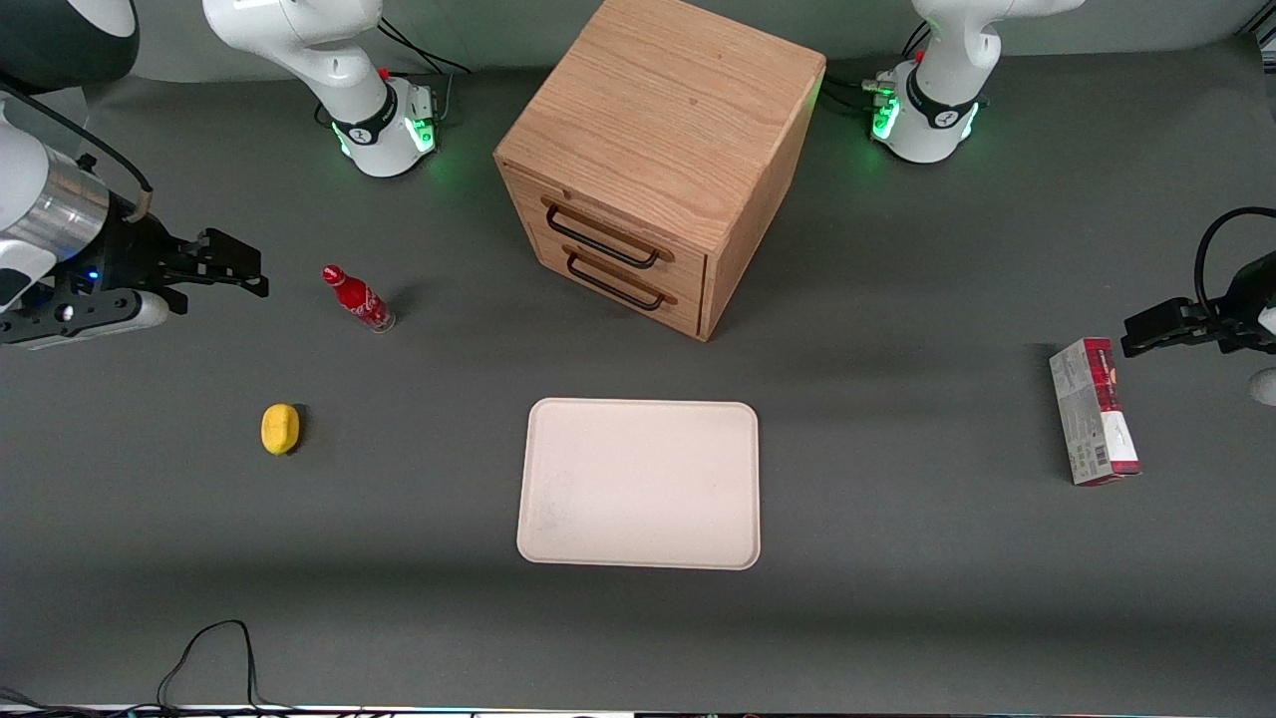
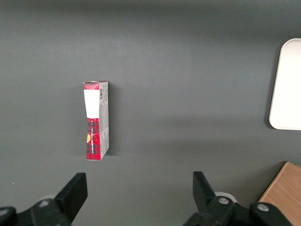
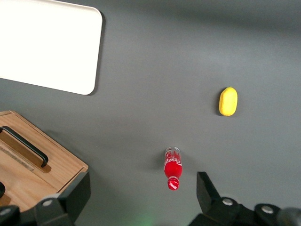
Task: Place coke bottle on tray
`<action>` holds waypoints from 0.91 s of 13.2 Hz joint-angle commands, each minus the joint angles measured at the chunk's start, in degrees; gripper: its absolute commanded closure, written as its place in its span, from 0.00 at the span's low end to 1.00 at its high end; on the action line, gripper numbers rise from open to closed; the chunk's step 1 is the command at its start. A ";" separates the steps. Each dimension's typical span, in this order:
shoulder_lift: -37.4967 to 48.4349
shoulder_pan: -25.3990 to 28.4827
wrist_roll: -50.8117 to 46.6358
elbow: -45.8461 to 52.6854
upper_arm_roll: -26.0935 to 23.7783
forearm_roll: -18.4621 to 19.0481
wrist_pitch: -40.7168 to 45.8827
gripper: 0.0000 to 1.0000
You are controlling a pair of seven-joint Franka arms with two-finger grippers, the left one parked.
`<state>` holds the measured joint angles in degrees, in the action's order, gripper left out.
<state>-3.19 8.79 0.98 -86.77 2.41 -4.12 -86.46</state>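
The coke bottle (image 1: 357,297) stood upright on the grey tabletop (image 1: 897,558), toward the working arm's end, its red cap uppermost and its clear base on the surface. The tool (image 1: 234,267) hovered above the tabletop beside the bottle and apart from it, farther toward the working arm's end, holding nothing. In the right wrist view its two fingers (image 3: 70,197) were spread wide, with the bottle (image 3: 172,168) showing in the open gap between them on the tabletop below. A yellow lemon (image 1: 280,429) lay nearer to the front camera than the bottle, apart from it. The tray (image 1: 639,483) lay flat near the middle of the tabletop, bare, well apart from the bottle and nearer to the front camera than it. A wooden two-drawer box (image 1: 658,160) stood farther from the front camera than the tray, turned at an angle, with both drawers shut and two dark handles (image 1: 606,249) on its front. A red-and-grey carton (image 1: 1094,411) lay toward the parked arm's end of the tabletop, well apart from everything else. A black cable (image 1: 204,663) curled at the tabletop's edge nearest the front camera.
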 commanded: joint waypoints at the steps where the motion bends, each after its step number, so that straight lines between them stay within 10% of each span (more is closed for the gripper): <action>1: -0.41 0.26 -2.37 1.52 0.49 -0.62 1.64 0.00; 12: -0.94 0.53 -2.12 0.73 0.49 -0.10 1.82 0.00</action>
<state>-3.39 8.83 -0.06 -86.76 2.57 -4.12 -85.28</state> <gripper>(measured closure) 0.000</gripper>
